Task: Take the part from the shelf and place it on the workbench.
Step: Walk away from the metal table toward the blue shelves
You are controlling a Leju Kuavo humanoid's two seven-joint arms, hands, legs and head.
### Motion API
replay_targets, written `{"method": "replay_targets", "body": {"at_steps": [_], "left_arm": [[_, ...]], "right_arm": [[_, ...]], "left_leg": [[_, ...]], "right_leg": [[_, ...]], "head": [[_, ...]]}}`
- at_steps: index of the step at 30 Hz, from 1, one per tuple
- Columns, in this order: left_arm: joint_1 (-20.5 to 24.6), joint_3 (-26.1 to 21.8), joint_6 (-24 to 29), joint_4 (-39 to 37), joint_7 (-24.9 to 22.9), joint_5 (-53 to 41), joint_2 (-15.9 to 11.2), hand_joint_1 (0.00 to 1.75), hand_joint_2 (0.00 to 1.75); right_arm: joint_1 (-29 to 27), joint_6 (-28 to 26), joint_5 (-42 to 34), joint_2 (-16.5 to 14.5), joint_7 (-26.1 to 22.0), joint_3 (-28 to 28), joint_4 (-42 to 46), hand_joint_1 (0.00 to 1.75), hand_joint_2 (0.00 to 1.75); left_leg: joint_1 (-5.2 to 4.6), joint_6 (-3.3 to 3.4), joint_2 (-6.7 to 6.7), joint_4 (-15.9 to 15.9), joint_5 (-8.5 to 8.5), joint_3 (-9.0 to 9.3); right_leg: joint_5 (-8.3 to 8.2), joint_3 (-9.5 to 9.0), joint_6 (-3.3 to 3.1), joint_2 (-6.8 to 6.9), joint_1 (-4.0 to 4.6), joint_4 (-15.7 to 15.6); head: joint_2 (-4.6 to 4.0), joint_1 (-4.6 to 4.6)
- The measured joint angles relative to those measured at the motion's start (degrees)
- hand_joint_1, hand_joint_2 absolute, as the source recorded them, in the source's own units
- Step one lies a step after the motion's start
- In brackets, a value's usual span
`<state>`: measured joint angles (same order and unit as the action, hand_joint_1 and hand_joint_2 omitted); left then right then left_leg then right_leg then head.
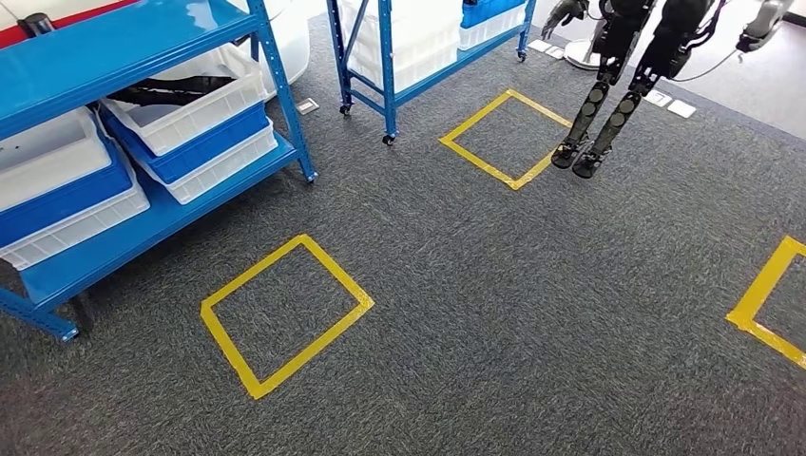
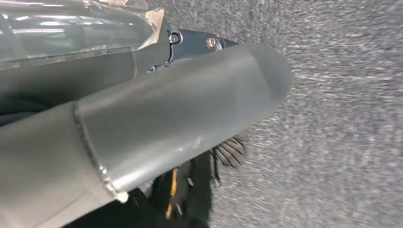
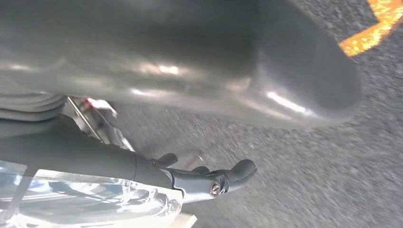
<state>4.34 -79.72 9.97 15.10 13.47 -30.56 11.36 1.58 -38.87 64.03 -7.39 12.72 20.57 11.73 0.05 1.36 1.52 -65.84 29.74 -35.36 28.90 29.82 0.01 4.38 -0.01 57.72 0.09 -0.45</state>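
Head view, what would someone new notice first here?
Probably the yellow tape square on the grey carpet in the middle, with a second one further off. On the left stands a blue shelf stacked with white and blue bins, and at the upper right the dark legs of another robot stand beside the far square.

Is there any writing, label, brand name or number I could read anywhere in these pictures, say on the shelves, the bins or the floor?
None can be read.
Blue shelf and white bins: no print visible.
Yellow tape squares on the carpet: plain outlines, no characters.
Small white floor plates: too small to tell.
Wrist views: blurred, no text.
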Motion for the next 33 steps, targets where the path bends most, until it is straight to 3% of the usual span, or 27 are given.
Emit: {"method": "replay_targets", "body": {"at_steps": [1,3,5,6,7,8,10,12,13,15,16,18,20,21,23,25,27,28,30,31,33], "left_arm": [[0.1,-0.2,-0.1,0.2,0.6,0.2,0.0,0.00,1.75],[0.4,-0.3,-0.3,0.6,1.7,0.4,-0.1,0.00,1.75],[0.4,-0.4,-0.4,0.7,2.3,0.4,-0.1,0.00,0.87],[0.3,-0.4,-0.5,0.7,2.5,0.4,-0.1,0.00,0.44],[0.3,-0.4,-0.6,0.7,2.7,0.4,-0.2,0.00,0.00],[0.4,-0.5,-0.7,0.8,2.9,0.4,-0.2,0.00,0.00],[0.5,-0.4,-1.0,0.8,3.4,0.4,-0.2,0.00,0.00],[0.5,-0.4,-1.1,0.8,4.2,0.4,-0.2,0.00,0.00],[0.4,-0.4,-1.1,0.8,4.6,0.4,-0.3,0.00,0.00],[0.4,-0.5,-1.4,0.8,5.3,0.5,-0.3,0.00,0.00],[0.4,-0.5,-1.7,0.8,5.6,0.6,-0.4,0.00,0.00],[0.4,-0.5,-2.1,0.8,6.2,0.8,-0.7,0.00,0.00],[0.3,-0.5,-2.1,0.8,6.5,0.9,-0.9,0.00,0.00],[0.2,-0.5,-2.1,0.8,6.7,0.9,-0.9,0.00,0.00],[0.1,-0.5,-1.8,0.8,7.2,0.9,-1.1,0.00,0.00],[0.3,-0.5,-1.5,0.8,7.6,0.9,-1.1,0.00,0.00],[0.4,-0.5,-1.3,0.8,7.9,0.9,-1.2,0.00,0.00],[0.4,-0.5,-1.2,0.8,8.0,0.9,-1.2,0.00,0.00],[0.4,-0.5,-1.1,0.8,8.1,0.9,-1.4,0.00,0.00],[0.4,-0.5,-1.1,0.8,8.2,0.9,-1.5,0.00,0.00],[0.6,-0.5,-1.1,0.8,8.2,0.9,-1.7,0.00,0.00]], "right_arm": [[0.1,0.0,0.3,0.0,-0.2,0.0,0.1,0.00,0.00],[0.3,0.0,1.0,0.0,-0.6,0.0,0.5,0.00,0.00],[0.6,0.0,1.8,0.1,-0.9,0.0,0.8,0.00,0.00],[0.8,0.0,2.2,0.2,-1.0,0.0,1.0,0.00,0.00],[1.0,0.0,2.5,0.3,-1.1,0.0,1.1,0.00,0.00],[1.2,-0.1,2.7,0.4,-1.2,0.0,1.3,0.00,0.00],[1.3,-0.1,2.9,0.8,-1.6,0.0,1.3,0.00,0.00],[1.2,-0.1,3.1,1.1,-2.0,0.0,1.4,0.00,0.00],[1.2,-0.1,3.3,1.2,-2.2,0.1,1.4,0.00,0.00],[1.3,-0.1,3.5,1.4,-2.6,0.1,1.5,0.00,0.00],[1.3,-0.1,3.6,1.4,-2.8,0.1,1.6,0.00,0.00],[1.4,-0.1,3.7,1.4,-3.1,0.2,1.7,0.00,0.00],[1.4,-0.1,3.7,1.3,-3.2,0.3,1.8,0.00,0.00],[1.4,-0.1,3.7,1.2,-3.3,0.4,1.8,0.00,0.00],[1.3,-0.1,3.7,1.2,-3.5,0.5,2.0,0.00,0.00],[1.1,-0.1,3.8,1.2,-3.8,0.7,2.1,0.00,0.00],[0.9,-0.1,3.8,1.2,-4.1,1.0,2.1,0.00,0.00],[0.9,-0.1,3.8,1.2,-4.2,1.2,2.2,0.00,0.00],[1.0,-0.1,3.8,1.2,-4.3,1.4,2.2,0.00,0.00],[1.0,-0.1,3.8,1.1,-4.4,1.4,2.3,0.00,0.00],[1.1,-0.1,3.8,1.1,-4.4,1.6,2.4,0.00,0.00]], "left_leg": [[-0.41,0.60,1.43,3.7,-1.15,2.06],[-1.21,1.49,3.29,7.6,-1.91,3.92],[-1.35,1.75,2.27,8.2,-2.20,3.87],[-1.14,1.78,1.66,8.7,-2.62,4.09],[-0.86,1.83,0.98,9.3,-3.08,4.32],[-0.55,1.90,0.24,9.9,-3.56,4.49],[-0.25,1.99,-1.33,10.2,-3.99,4.27],[-0.10,1.86,-3.05,10.1,-4.19,4.02],[0.04,1.72,-3.89,10.0,-4.23,3.97],[0.43,1.23,-5.43,9.5,-4.11,3.92],[0.48,0.81,-6.12,9.1,-3.94,3.76],[0.33,0.04,-7.15,8.4,-3.69,3.18],[0.33,-0.40,-7.95,8.2,-3.83,2.62],[0.43,-0.55,-7.61,8.0,-3.74,2.39],[0.55,-0.92,-5.16,5.2,-2.00,1.04],[0.53,-1.23,-2.49,-2.2,1.81,-2.44],[0.56,-1.26,-1.82,-8.7,4.05,-5.68],[0.55,-1.13,-1.72,-9.2,3.64,-5.95],[0.37,-0.38,-0.97,-3.4,0.17,-2.96],[0.07,0.18,0.26,0.8,-1.38,-0.75],[-0.55,0.96,2.12,6.4,-2.93,2.02]], "right_leg": [[0.06,-0.07,-0.01,0.56,0.23,0.0],[0.14,-0.09,0.09,1.69,0.42,0.0],[0.20,-0.20,0.27,2.93,0.63,-0.1],[0.34,-0.20,0.42,2.82,0.63,0.1],[0.87,0.11,0.54,1.74,0.64,0.9],[1.96,0.99,0.62,0.15,0.54,2.9],[5.13,4.23,0.66,-3.14,-0.01,9.9],[6.75,6.61,1.21,-3.93,-0.49,15.1],[6.16,6.37,1.83,-4.04,-0.75,14.6],[2.90,3.01,3.43,-4.87,-1.49,7.6],[1.60,1.31,3.94,-5.96,-1.70,4.0],[0.57,-0.28,3.61,-7.32,-1.81,0.4],[0.51,-0.27,2.48,-6.82,-1.72,0.4],[0.39,-0.33,2.10,-6.39,-1.77,0.4],[0.19,-0.29,1.32,-5.35,-1.72,0.3],[0.28,-0.20,0.73,-4.02,-1.37,0.3],[0.44,-0.14,0.48,-2.51,-1.05,0.3],[0.50,-0.16,0.41,-1.85,-0.94,0.3],[0.65,-0.40,0.25,-0.69,-0.70,0.3],[0.74,-0.56,0.18,-0.14,-0.55,0.3],[0.95,-0.72,0.28,0.90,-0.19,0.2]], "head": [[0.00,0.02],[0.00,0.05],[0.00,0.01],[0.00,-0.01],[0.00,0.03],[0.00,0.15],[0.00,0.45],[0.00,0.62],[0.00,0.65],[0.00,0.69],[0.00,0.86],[0.00,1.08],[0.00,0.92],[0.00,0.77],[0.00,0.41],[0.00,0.04],[0.00,-0.01],[0.00,-0.02],[0.00,-0.04],[0.00,-0.03],[0.00,0.00]]}}
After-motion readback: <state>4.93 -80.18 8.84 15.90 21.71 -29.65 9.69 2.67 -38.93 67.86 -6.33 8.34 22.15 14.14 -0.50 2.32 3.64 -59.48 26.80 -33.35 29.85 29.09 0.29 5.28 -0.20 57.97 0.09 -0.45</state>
